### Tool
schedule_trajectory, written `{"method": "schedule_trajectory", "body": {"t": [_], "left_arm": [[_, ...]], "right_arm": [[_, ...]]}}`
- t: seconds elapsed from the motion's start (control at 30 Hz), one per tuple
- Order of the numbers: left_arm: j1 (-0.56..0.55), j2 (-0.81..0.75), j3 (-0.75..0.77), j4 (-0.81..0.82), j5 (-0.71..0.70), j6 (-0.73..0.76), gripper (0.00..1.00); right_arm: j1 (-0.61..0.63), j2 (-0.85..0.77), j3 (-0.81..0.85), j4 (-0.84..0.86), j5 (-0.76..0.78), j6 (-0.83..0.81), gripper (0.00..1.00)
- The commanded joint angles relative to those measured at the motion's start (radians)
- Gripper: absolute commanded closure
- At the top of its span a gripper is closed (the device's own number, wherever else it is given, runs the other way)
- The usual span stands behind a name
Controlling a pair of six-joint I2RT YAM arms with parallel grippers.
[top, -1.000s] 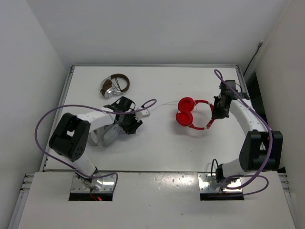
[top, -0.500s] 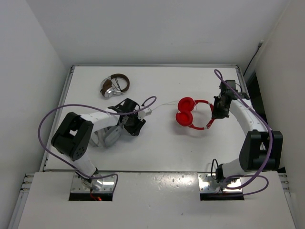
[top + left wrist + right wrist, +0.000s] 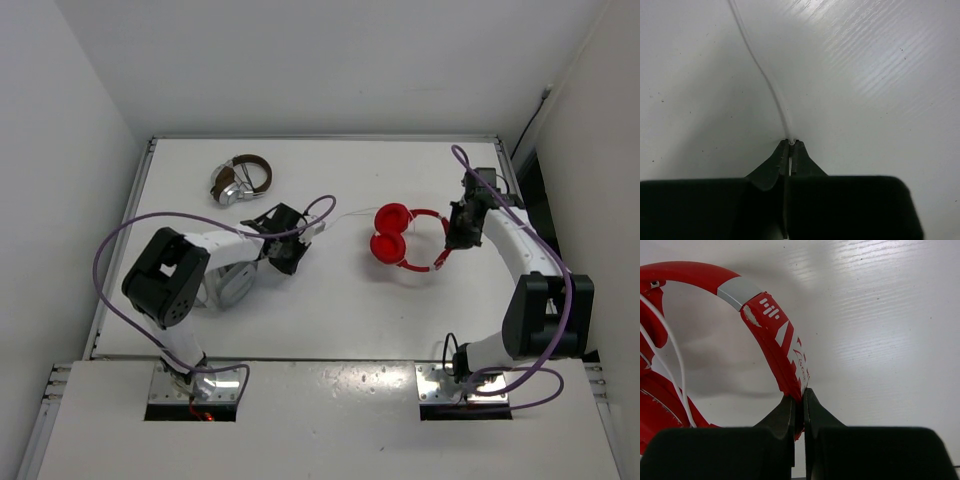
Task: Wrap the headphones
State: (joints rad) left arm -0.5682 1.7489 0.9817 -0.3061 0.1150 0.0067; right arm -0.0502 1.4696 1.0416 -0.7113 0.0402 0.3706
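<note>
While clamping headband (image 3: 782, 347) with right hand (image 3: 801, 392), moved left hand (image 3: 791, 144), pinched on cable (image 3: 765, 80), toward 2 o'clock; slack for wrapping headphones (image 3: 390, 245).

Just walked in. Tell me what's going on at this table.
Both arms are working on the red headphones, which are held up over the white table. The right gripper has its jaws shut on the thin headband. The left gripper pinches the white cable, a stretch of which spans the table between them. Brown-and-silver headphones lie apart at the far left, and a grey-white pair sits under the left arm.
</note>
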Motion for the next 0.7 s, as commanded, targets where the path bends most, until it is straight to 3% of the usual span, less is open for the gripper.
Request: {"method": "schedule_trajectory", "body": {"t": [0.0,0.13,0.47,0.67], "left_arm": [[-0.007,0.058,-0.018,-0.037,-0.009,-0.025,0.99],[-0.007,0.035,-0.028,-0.037,0.038,0.039,1.00],[-0.142,-0.164,0.064,-0.108,0.293,0.517,1.00],[-0.176,-0.122,0.219,-0.205,0.477,0.593,1.00]], "right_arm": [[-0.007,-0.006,0.017,0.052,-0.045,0.027,1.00],[-0.007,-0.015,0.017,0.052,-0.033,0.027,1.00],[0.058,0.020,0.129,0.081,0.006,0.129,1.00],[0.095,0.064,0.159,0.101,0.063,0.151,1.00]]}}
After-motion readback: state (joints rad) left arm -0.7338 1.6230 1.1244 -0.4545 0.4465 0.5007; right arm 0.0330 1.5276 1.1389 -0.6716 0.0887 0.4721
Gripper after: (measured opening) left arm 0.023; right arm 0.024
